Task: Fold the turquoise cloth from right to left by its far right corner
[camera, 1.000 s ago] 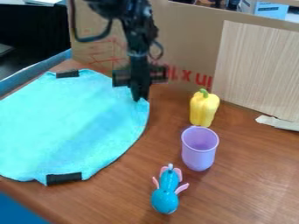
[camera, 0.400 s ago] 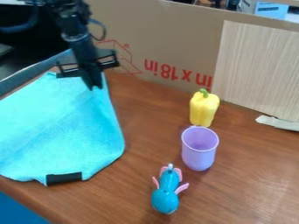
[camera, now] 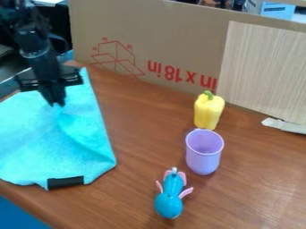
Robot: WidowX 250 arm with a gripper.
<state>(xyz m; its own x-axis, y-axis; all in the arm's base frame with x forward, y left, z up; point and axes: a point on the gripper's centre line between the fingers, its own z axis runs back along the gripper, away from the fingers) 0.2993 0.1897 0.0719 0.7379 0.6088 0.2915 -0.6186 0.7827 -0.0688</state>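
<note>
Fingers (camera: 58, 95) closed on turquoise cloth (camera: 60, 150), pinched folds spreading below their tips

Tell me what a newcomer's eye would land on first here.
Probably the bright turquoise cloth spread over the left side of the wooden table, with the black tool down on its upper part. Next, likely the yellow bell pepper standing just behind the purple cup, right of centre.

Around one lilac plastic cup (camera: 204, 152) on the counter (camera: 146, 134), there is one yellow, blocky toy pepper (camera: 208, 112) behind, one blue, rounded toy animal (camera: 170, 197) in front, and one turquoise, soft fabric cloth (camera: 53, 143) to the left.
</note>
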